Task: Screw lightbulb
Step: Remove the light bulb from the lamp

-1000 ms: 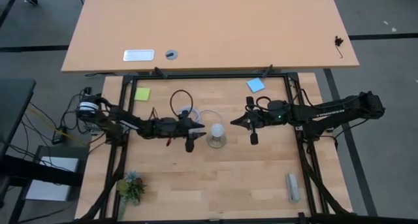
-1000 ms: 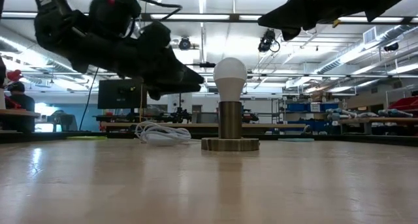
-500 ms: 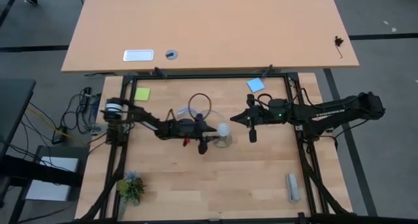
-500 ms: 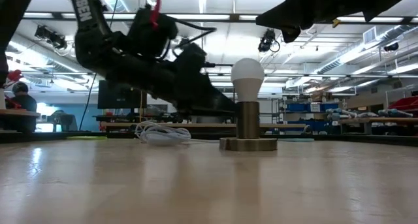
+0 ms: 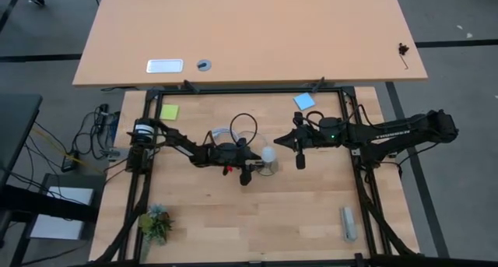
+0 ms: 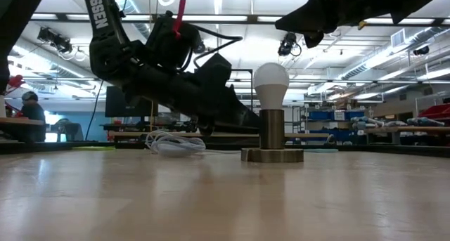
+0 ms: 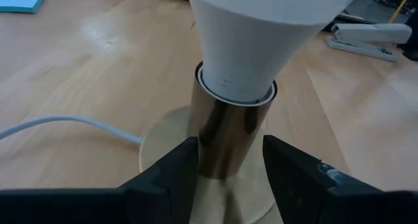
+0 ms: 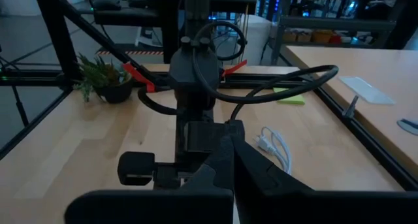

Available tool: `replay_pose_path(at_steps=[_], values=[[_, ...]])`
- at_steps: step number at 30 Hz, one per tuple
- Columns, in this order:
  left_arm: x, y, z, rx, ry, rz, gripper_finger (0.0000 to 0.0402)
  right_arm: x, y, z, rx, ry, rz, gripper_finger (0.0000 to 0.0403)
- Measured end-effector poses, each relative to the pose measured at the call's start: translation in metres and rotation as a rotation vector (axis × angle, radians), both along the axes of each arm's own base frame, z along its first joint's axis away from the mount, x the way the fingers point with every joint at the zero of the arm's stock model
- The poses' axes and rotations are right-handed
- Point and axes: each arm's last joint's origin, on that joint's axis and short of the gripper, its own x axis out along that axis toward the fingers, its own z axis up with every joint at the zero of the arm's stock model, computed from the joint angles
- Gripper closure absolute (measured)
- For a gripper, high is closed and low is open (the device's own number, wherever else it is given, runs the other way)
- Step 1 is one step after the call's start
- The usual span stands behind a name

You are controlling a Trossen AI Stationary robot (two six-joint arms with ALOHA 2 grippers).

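The white lightbulb (image 5: 268, 152) stands upright in a brass socket tube (image 7: 228, 132) on a round flat base (image 6: 272, 155) at mid-table. It also shows in the low view (image 6: 271, 78). A white cable (image 5: 222, 133) runs from the base. My left gripper (image 7: 228, 155) is at the socket, part open at the tube below the bulb. My right gripper (image 5: 280, 145) hangs shut and empty just right of the bulb, raised above the table (image 6: 309, 20). My left gripper has its two fingers apart at the brass socket tube (image 7: 202, 145), just below the bulb's neck. The fingers come from the table's left, slanting down. The socket stays upright with its base (image 7: 163, 139) flat on the table.
The looped white cable (image 6: 172, 144) lies left of and behind the base. A blue note (image 5: 304, 101) and a green note (image 5: 170, 111) lie near the far edge. A stapler (image 5: 349, 223) lies at the near right, a small plant (image 5: 156, 223) at the near left.
My left gripper has gone toward the table's right edge and reached the socket. The socket with the bulb has slid a little toward the right, staying upright on its base.
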Motion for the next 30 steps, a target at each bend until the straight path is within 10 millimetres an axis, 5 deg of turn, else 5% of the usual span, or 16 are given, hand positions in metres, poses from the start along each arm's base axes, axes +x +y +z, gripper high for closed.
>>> replay_pose_path(at_steps=[5,13,30], values=[[0.000,0.000,0.000,0.001,-0.002,0.002,0.0222,0.001,0.000,-0.002,0.032,0.011,-0.008,0.0398],[0.000,0.000,-0.001,0.003,0.005,0.002,0.0222,-0.011,-0.001,-0.039,0.139,0.377,-0.095,0.0398],[-0.001,0.001,-0.001,0.012,0.004,0.024,0.0222,0.014,0.003,-0.121,0.234,0.407,-0.010,0.0398]])
